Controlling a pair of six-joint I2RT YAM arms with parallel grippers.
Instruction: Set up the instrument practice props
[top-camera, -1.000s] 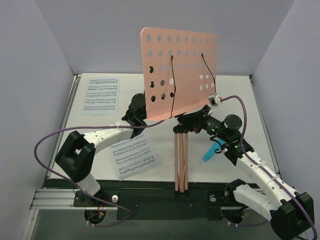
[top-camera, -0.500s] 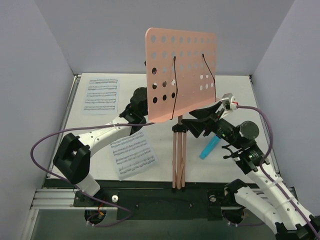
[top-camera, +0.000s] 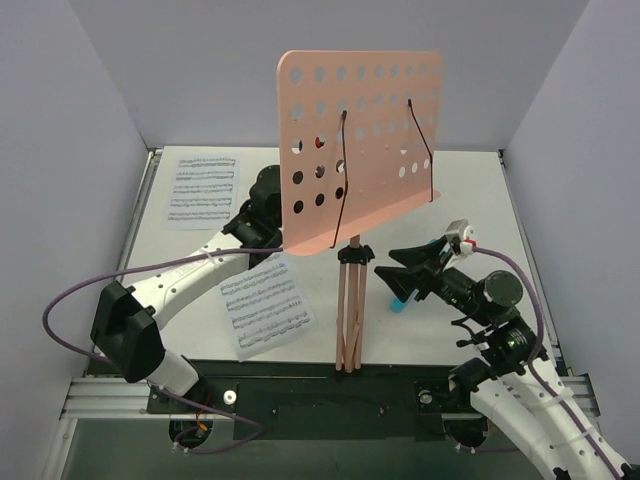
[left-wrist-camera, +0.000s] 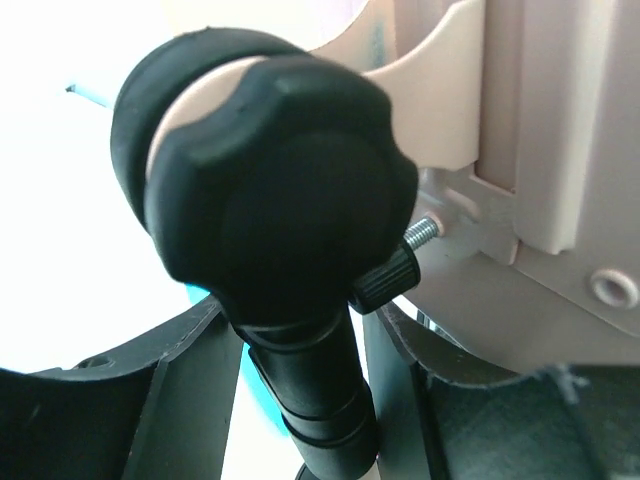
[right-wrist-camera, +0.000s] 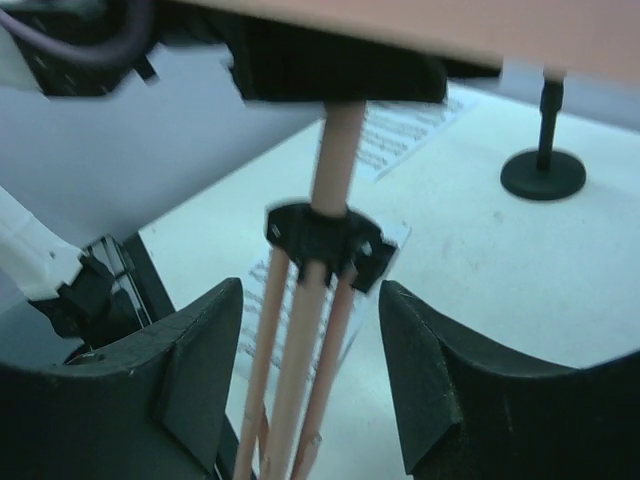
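Right wrist view: folded tripod legs straight ahead of parted jaws.

The right gripper (right-wrist-camera: 310, 385) has its jaws apart and holds nothing. The pink tripod (right-wrist-camera: 295, 350) lies just beyond them and is framed between the two fingers. Its three legs are bunched under the black collar (right-wrist-camera: 325, 235), and their long axis runs near upright, so a close would pinch across them. From above, the tripod's feet sit at the table's near edge and the perforated pink desk (top-camera: 360, 140) is raised over it. The left gripper (left-wrist-camera: 300, 315) is behind the desk, apparently clamped on the black stem (left-wrist-camera: 315, 420) below the knob (left-wrist-camera: 280, 190), and judging by that it alone steadies the stand. The right arm is the nearer one to the legs, so spreading them likely falls to it.
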